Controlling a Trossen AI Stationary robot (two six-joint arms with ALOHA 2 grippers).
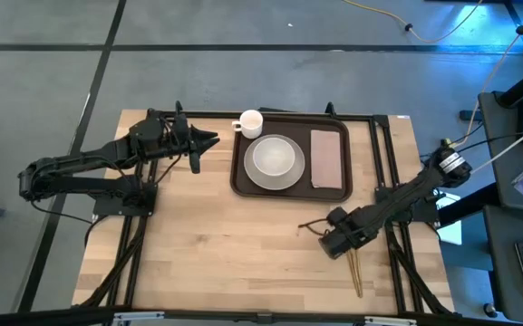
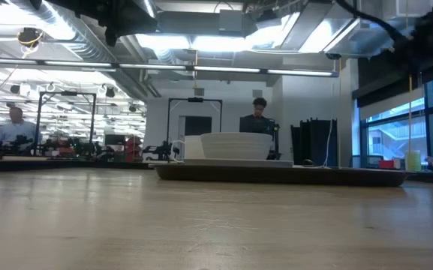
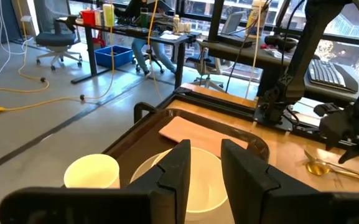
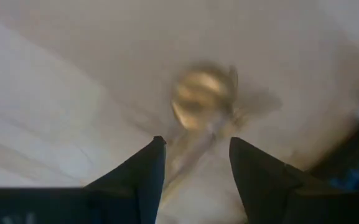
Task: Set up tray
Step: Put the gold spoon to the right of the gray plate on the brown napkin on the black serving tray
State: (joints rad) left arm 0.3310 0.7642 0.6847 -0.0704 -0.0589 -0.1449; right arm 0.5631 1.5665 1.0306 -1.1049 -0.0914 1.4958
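Wooden table point(image 1: 225, 254), open office beyond. Tray point(image 1: 240, 177) lies flat at the far middle edge, long axis across the table, carrying a plate point(image 1: 275, 161), a napkin point(image 1: 327, 158) and a cup point(image 1: 250, 121). Judged stiff and light, but a loaded tray would slide its contents if tilted; best held at the rim on a short side. My left fingers point(image 3: 205, 168) hover parted beside the cup, grasping nothing. My right fingers point(image 4: 195, 163) straddle gold cutlery point(image 4: 204, 96) on the near right; grip uncertain.

One tray point(image 1: 239, 172), one plate point(image 1: 274, 161), one cup point(image 1: 250, 121), one napkin point(image 1: 327, 159).
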